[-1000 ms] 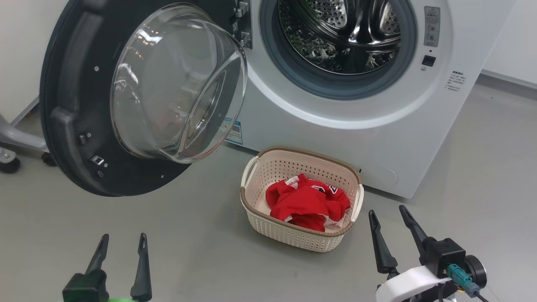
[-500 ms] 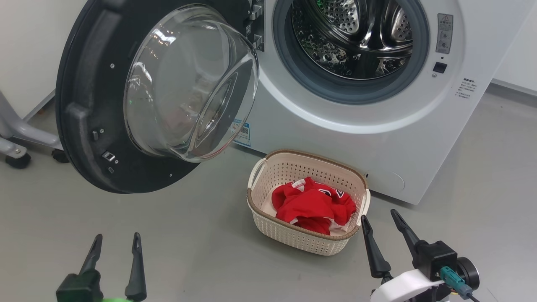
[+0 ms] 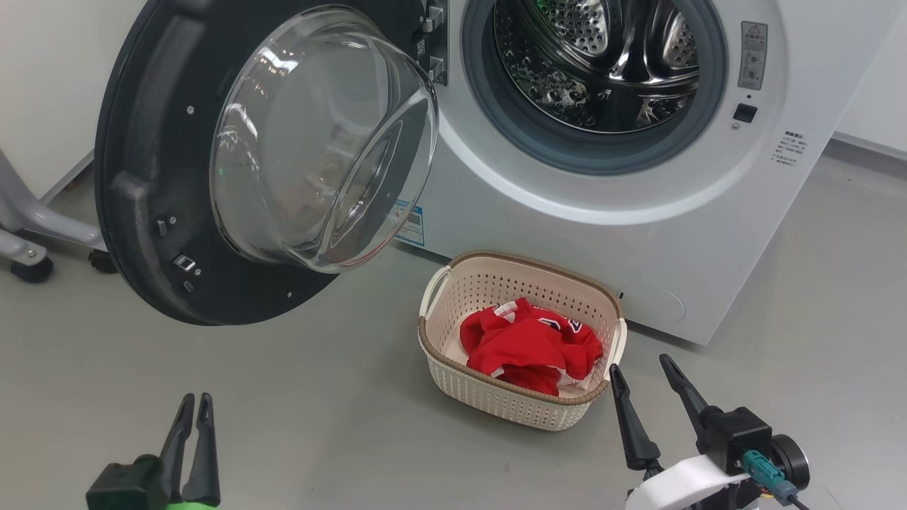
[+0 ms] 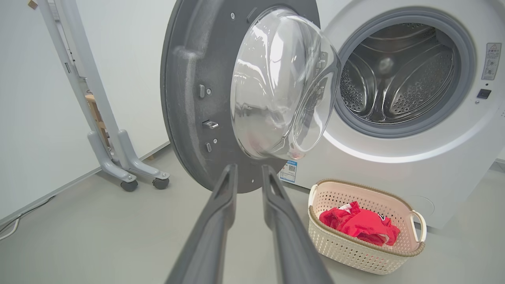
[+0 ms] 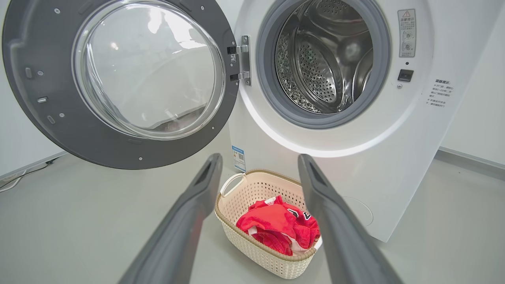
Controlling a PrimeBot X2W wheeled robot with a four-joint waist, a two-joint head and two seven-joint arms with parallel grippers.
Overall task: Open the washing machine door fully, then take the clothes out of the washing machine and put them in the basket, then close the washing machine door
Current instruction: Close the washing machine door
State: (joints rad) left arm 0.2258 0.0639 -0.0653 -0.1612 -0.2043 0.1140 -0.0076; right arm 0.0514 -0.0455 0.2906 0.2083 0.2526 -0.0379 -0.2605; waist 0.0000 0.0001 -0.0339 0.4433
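Note:
The washing machine [image 3: 567, 205] stands with its steel drum [image 3: 595, 64] showing bare metal inside. The black washing machine door [image 3: 156, 212] with its clear glass bowl [image 3: 319, 142] hangs swung out to the left. On the floor in front sits the cream basket [image 3: 517, 258] holding the red clothes [image 3: 528, 347]. My left gripper [image 3: 197, 398] hovers low at the left, below the door, its fingers narrowed to a slim gap with nothing between them [image 4: 249, 167]. My right gripper [image 3: 641, 363] is open and empty just right of the basket, and points over the basket [image 5: 256, 252] and clothes [image 5: 276, 225].
A grey wheeled stand [image 3: 28, 234] is behind the door at the far left, beside a white wall [image 4: 39, 98]. A thin cable [image 4: 8, 232] lies on the grey floor near the wall. Bare floor stretches between my grippers and the basket.
My left gripper's fingers have drawn much closer together. The camera shifted slightly early on. The right gripper, door, basket and clothes stay as they were.

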